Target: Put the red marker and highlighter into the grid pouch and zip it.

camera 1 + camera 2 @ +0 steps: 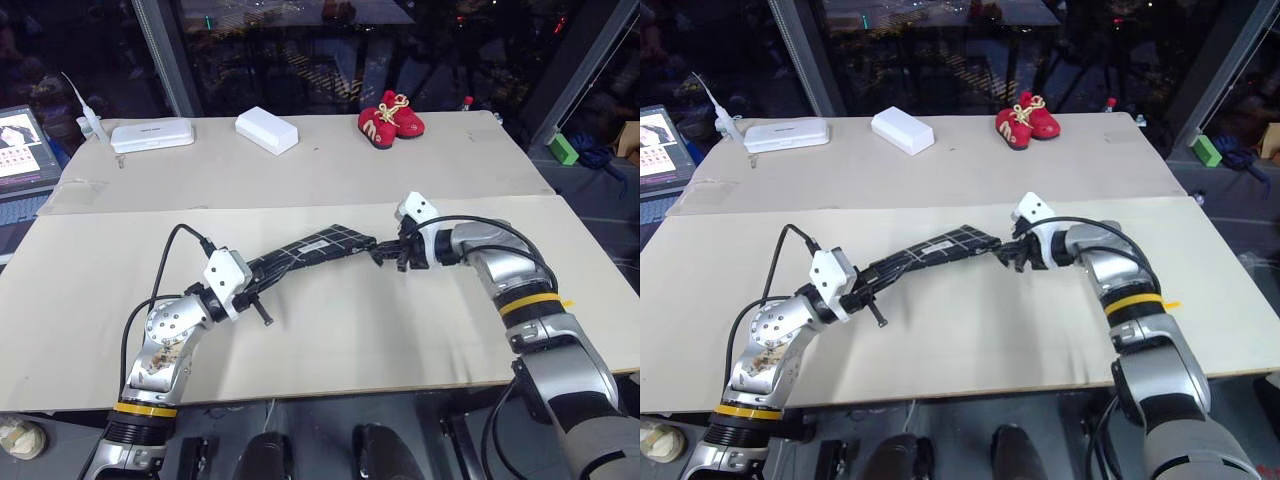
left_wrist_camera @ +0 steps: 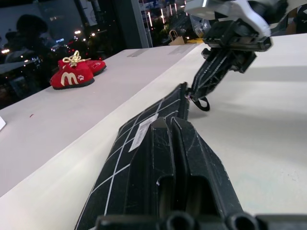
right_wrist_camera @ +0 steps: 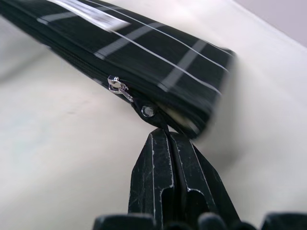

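Soft, light grid pouch [image 1: 312, 249] sagging over the counter [image 1: 330, 330], left gripper [image 1: 262, 285] clamped on its near-left end, right gripper [image 3: 165, 132] pinching the zipper-pull corner; best held taut by both ends.

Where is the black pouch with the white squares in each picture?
Left eye view: grid pouch mid-table, stretched between both pincers.
Right eye view: same spot, centre.
Left wrist view: running away from the left pincer.
Right wrist view: across the top, above the right pincer.
Shared landmark: its white label.
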